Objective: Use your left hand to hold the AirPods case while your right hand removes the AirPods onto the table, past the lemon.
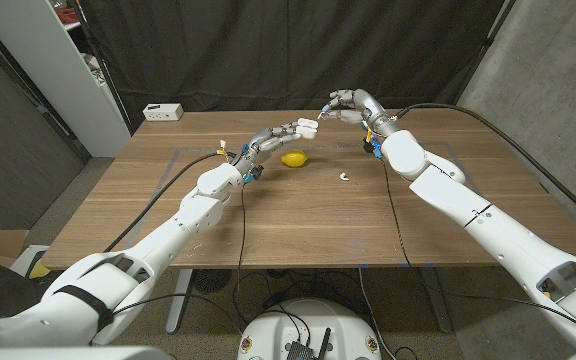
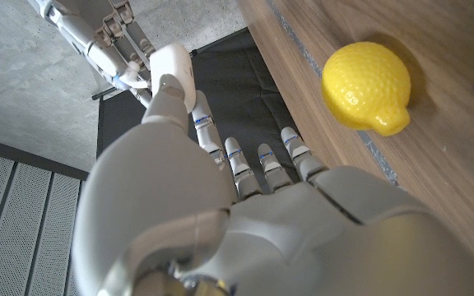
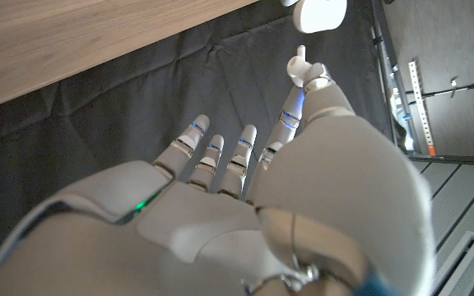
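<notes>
Nearest the head camera are our two white forearms, coming in from the bottom corners and converging over the far half of the wooden table (image 1: 268, 225). Our left hand (image 1: 273, 138) is raised above the table and grips the AirPods case (image 1: 307, 127) at its fingertips; in the left wrist view the case (image 2: 171, 70) sits pinched at the tip of the hand, white and rounded, with its long axis roughly in line with the fingers. Our right hand (image 1: 345, 103) hangs just beyond the case on its far right side, fingers curled down toward it. In the right wrist view a small white stem seems to stand pinched at the fingertips (image 3: 303, 62), close under the case (image 3: 319, 12), so we judge that an earbud is held, though it is too small to be sure. The right hand is therefore the nearer one for the placing. The lemon (image 1: 293, 158) lies on the table just below and in front of the case, beside the left wrist. One small white piece (image 1: 344, 176), probably an earbud already set down, lies to the right of the lemon, nearer us. The lemon is the thing to carry past, and the left hand's fingers crowd the space.
</notes>
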Available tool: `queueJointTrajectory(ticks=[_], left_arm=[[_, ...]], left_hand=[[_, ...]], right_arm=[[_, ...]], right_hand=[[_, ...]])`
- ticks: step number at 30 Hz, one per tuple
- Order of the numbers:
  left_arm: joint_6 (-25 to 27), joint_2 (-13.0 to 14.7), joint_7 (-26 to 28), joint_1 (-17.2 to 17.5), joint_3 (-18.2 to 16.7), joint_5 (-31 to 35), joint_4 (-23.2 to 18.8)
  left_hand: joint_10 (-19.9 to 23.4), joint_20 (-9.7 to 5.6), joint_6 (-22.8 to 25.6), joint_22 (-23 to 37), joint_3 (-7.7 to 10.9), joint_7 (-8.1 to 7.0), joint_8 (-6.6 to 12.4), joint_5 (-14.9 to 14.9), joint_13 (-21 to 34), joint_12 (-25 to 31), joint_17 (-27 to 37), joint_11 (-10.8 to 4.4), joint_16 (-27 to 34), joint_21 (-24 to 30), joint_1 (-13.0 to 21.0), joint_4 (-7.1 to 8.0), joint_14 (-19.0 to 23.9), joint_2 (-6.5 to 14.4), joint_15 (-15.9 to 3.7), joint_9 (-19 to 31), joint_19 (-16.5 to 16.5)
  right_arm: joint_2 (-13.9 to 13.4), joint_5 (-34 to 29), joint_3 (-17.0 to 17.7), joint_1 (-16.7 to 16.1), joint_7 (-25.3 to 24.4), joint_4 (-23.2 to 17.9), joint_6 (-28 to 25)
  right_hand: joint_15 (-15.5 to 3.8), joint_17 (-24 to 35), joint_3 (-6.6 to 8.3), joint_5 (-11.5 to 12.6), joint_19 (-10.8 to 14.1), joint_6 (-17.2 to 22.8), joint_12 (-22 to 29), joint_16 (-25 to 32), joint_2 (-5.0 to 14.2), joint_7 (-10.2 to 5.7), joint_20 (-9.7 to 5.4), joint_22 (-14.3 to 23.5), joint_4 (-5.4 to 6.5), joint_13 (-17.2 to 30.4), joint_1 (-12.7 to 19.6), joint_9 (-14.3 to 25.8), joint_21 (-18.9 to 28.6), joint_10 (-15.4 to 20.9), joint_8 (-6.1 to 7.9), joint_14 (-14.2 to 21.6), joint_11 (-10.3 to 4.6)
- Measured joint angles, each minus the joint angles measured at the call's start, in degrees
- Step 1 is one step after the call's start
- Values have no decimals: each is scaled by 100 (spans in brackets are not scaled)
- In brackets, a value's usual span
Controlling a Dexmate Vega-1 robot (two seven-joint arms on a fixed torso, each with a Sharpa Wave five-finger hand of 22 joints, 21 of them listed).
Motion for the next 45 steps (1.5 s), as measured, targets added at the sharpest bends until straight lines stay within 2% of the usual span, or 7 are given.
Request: queueJointTrajectory(ticks=[5,6,8,20,38,41,45], left_arm=[[-17,0,-49,0,0,-2,0],[-24,-20,-61,-121,-16,-5,168],[-28,-22,-72,-126,-18,-8,177],[-67,-29,-133,-185,-41,-31,270],[-67,23,-162,-157,-66,-55,218],[-53,28,-158,-150,-66,-56,206],[-40,34,-149,-127,-67,-57,166]], left_hand=[[0,0,0,0,0,0,0,-1,0,0,0,0,0,0,0,0,0,0,0,0,0],[0,0,0,0,0,0,0,-1,0,0,0,0,0,0,0,0,0,0,0,0,0],[0,0,0,0,0,0,0,-3,0,0,0,0,0,0,0,0,0,0,0,0,0],[0,0,11,0,0,11,0,-13,0,0,0,0,0,0,1,0,0,-1,0,0,0],[0,-22,11,0,17,11,-1,1,0,0,0,0,0,0,9,-17,0,-9,0,0,22],[0,-22,11,0,17,11,-5,1,0,0,0,0,0,0,9,-17,0,-9,0,0,22],[0,-22,10,0,17,10,-5,1,0,0,0,0,0,0,9,-17,0,-9,0,0,21]], right_arm=[[-35,0,70,-51,0,-77,0],[-44,165,83,-60,-218,-91,-523],[-55,207,94,-68,-235,-101,-619],[-86,414,55,-27,-230,-79,-932],[-184,929,-229,165,269,96,-1400],[-198,950,-285,186,301,136,-1408],[-222,978,-388,227,404,204,-1411]], right_hand=[[0,0,-24,-1,0,-2,0,0,0,1,0,-1,23,0,0,0,0,0,9,0,0],[0,0,-24,-1,0,-2,0,0,0,1,0,-1,23,0,0,0,0,0,9,0,0],[0,0,-24,-1,0,-3,0,0,0,2,0,-1,23,0,1,0,0,0,9,0,0],[0,27,-24,-5,0,-55,0,0,22,-7,0,-1,23,27,24,77,0,0,58,0,0],[0,26,-48,-23,0,-91,-30,0,21,10,0,-2,46,29,25,126,0,0,64,0,0],[11,26,-72,-24,0,-90,-87,-5,21,9,0,-2,70,44,25,148,-27,-59,63,-77,-57],[11,17,-114,-27,-23,-38,-181,-121,27,-85,18,-2,64,21,34,131,-27,-187,53,-305,-185]])
